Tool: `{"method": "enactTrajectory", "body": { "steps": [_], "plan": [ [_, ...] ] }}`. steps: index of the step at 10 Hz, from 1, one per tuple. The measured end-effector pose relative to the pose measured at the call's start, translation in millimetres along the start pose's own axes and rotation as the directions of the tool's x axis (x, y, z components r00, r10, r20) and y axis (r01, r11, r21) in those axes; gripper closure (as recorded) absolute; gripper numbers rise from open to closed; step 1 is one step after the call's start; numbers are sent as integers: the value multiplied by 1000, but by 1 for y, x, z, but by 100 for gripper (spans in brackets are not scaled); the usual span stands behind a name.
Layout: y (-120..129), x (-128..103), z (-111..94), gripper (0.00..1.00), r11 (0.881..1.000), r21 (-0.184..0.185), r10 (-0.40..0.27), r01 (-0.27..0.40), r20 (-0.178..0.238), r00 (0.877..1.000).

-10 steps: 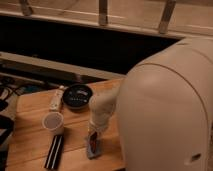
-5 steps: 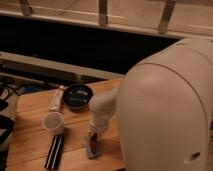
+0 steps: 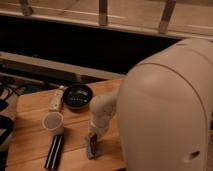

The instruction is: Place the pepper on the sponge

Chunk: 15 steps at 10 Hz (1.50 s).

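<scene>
The grey-blue sponge (image 3: pixel 94 151) lies flat near the front edge of the wooden table (image 3: pixel 30 142). The small dark-red pepper (image 3: pixel 93 143) rests on top of it. My gripper (image 3: pixel 95 134) points straight down right over the pepper, at the end of the pale arm (image 3: pixel 102 111) that reaches in from the right. Its tips sit at the pepper.
A white cup (image 3: pixel 53 122) stands left of the sponge. A black strip with pale stripes (image 3: pixel 54 151) lies in front of the cup. A dark bowl (image 3: pixel 78 96) and a white bar (image 3: pixel 56 99) sit at the back. My large pale body (image 3: pixel 165 110) fills the right side.
</scene>
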Motion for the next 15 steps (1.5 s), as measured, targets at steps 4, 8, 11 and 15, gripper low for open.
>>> {"method": "enactTrajectory", "body": {
  "steps": [4,8,11,15],
  "plan": [
    [-2,1,4,92,1000,-5,4,-4,-2,1000],
    [-4,2,5,69,1000,-11,9,-9,-2,1000],
    [-2,4,6,64,1000,-14,7,-7,-3,1000],
    [-3,6,7,39,1000,-21,8,-8,-3,1000]
  ]
}}
